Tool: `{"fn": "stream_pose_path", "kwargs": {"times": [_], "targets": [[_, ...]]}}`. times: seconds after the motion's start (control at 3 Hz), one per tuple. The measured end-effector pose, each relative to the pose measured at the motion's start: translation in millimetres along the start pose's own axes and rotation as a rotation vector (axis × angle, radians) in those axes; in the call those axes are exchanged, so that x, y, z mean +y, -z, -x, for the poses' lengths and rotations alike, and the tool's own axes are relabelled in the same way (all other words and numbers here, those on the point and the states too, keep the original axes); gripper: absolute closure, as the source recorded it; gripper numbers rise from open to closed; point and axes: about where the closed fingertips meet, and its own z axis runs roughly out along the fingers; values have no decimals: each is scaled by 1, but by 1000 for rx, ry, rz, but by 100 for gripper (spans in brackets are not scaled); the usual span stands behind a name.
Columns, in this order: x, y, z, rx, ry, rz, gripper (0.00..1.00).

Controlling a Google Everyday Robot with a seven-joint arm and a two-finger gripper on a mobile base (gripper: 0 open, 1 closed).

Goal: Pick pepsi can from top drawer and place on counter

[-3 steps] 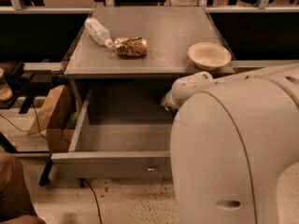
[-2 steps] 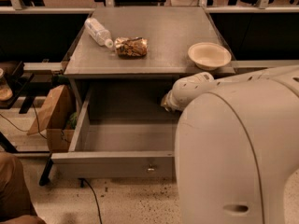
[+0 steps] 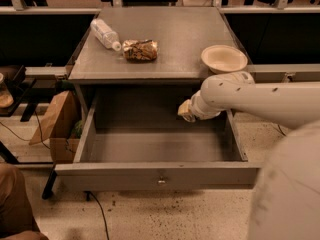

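The top drawer (image 3: 120,176) of the grey cabinet stands pulled open, and the part of its grey floor that shows is bare. The pepsi can is not in view. My white arm reaches in from the right over the drawer's right side. My gripper (image 3: 185,112) is inside the drawer near its back right, tucked under the front edge of the counter (image 3: 175,34), and only its pale end shows. The arm hides the drawer's back right corner.
On the counter lie a clear plastic bottle (image 3: 104,33) at the back left, a crumpled snack bag (image 3: 140,49) beside it, and a pale bowl (image 3: 224,58) at the front right. A brown cardboard box (image 3: 56,121) stands on the floor left of the cabinet.
The bulky upper part of my arm has drawn back to the lower right, uncovering more of the drawer. The gripper end has stayed near the drawer's back right.
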Motion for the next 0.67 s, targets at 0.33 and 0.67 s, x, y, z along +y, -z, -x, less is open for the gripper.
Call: {"fn": "stream_pose_path", "kwargs": {"times": [0.33,0.67], "targets": [[-18,57,-9,37,38,-9,100],[-40,110,-19,80,38,-53,100]]}}
